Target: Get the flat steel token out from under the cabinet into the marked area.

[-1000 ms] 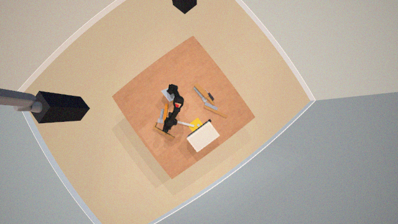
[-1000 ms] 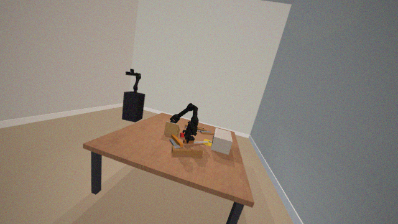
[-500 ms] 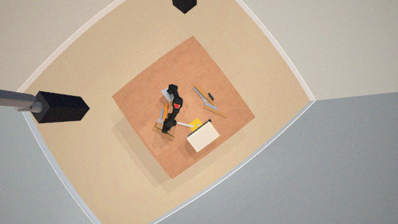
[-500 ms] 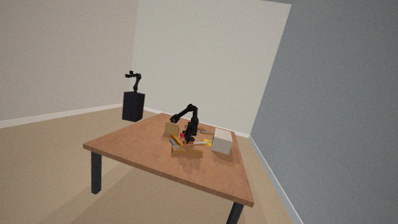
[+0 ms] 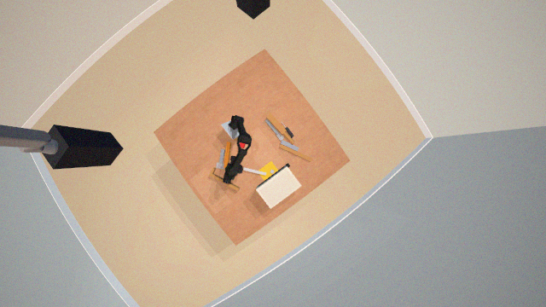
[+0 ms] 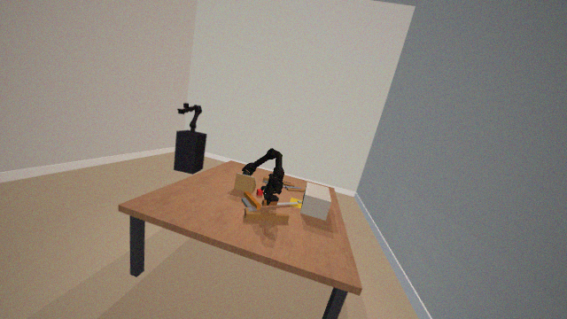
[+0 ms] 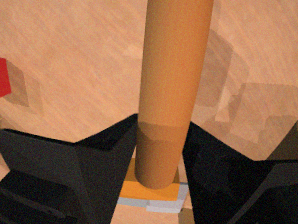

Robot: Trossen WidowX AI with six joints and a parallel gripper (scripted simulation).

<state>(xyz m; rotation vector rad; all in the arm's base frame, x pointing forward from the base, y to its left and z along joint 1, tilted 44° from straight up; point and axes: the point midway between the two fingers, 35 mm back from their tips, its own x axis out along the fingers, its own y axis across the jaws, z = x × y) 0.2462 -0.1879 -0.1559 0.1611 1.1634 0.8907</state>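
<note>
My gripper (image 5: 234, 170) (image 6: 270, 203) (image 7: 160, 121) is shut on the orange-brown round handle (image 7: 172, 60) of a tool. Its long pale shaft (image 5: 254, 171) (image 6: 283, 205) reaches over the yellow marked area (image 5: 268, 166) (image 6: 293, 200) toward the front of the white cabinet (image 5: 279, 188) (image 6: 315, 204). A small grey spot (image 5: 272, 171) shows on the yellow near the shaft's end, close to the cabinet's dark front edge; I cannot tell whether it is the steel token or part of the tool. The vent slots cannot be made out.
A red block (image 5: 242, 145) (image 6: 260, 192) (image 7: 4, 77) is near the arm. An orange bar (image 5: 227, 153) (image 6: 251, 199) and a wooden bar (image 6: 266, 216) lie beside the gripper. An upright board (image 6: 244, 182) stands near the arm's other end. Several wooden and grey pieces lie across the table.
</note>
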